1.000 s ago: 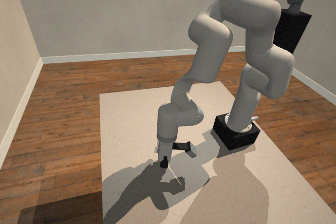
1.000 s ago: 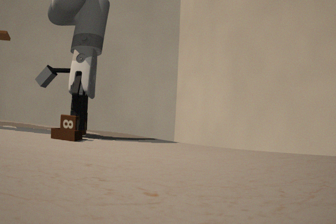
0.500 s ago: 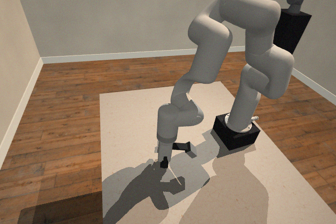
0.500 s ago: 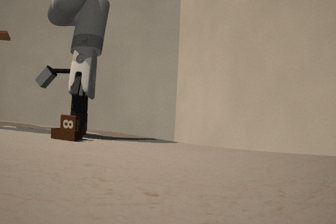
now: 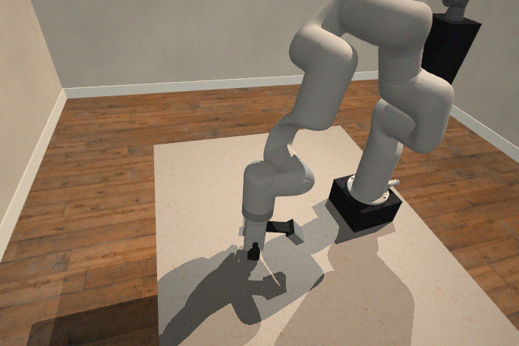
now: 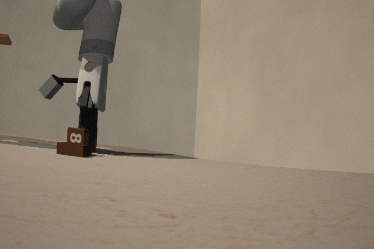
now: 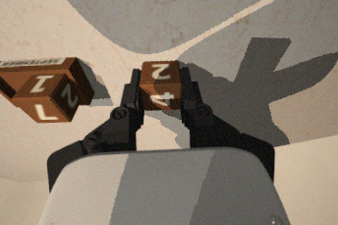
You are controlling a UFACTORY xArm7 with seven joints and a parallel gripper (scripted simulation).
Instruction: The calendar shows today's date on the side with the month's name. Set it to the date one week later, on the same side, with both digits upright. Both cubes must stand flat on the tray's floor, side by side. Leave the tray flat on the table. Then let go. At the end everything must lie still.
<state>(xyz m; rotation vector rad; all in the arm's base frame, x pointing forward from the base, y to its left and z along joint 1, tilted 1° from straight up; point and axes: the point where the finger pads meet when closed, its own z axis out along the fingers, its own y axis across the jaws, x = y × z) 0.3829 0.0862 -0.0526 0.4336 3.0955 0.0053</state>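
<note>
Pale, faintly mottled tabletop (image 5: 201,191) (image 6: 211,203) (image 7: 123,16), broken by hard-edged shadows; plank floor (image 5: 104,165) and plain grey wall (image 5: 167,19) beyond.

Wrist view: black gripper (image 5: 253,253) (image 6: 88,131) (image 7: 161,80) closed on a brown, square-edged cube (image 6: 94,146) (image 7: 161,84), pads against opposite sides. It shows a white 2 toward twelve o'clock, a 4 toward six. Table contact: cannot tell.

Brown tray (image 6: 69,149) (image 7: 84,82) near it at nine o'clock, flat on the table, long axis roughly nine to three; SEPTEMBER label (image 7: 33,63) on its twelve-o'clock side. Second cube (image 6: 75,137) (image 7: 44,94) in the tray; exterior view shows its 8 sideways.

Top view: grey block on a black bracket (image 5: 278,226) off the gripper at one to two o'clock; black arm base (image 5: 356,220) well apart, between two and three.
</note>
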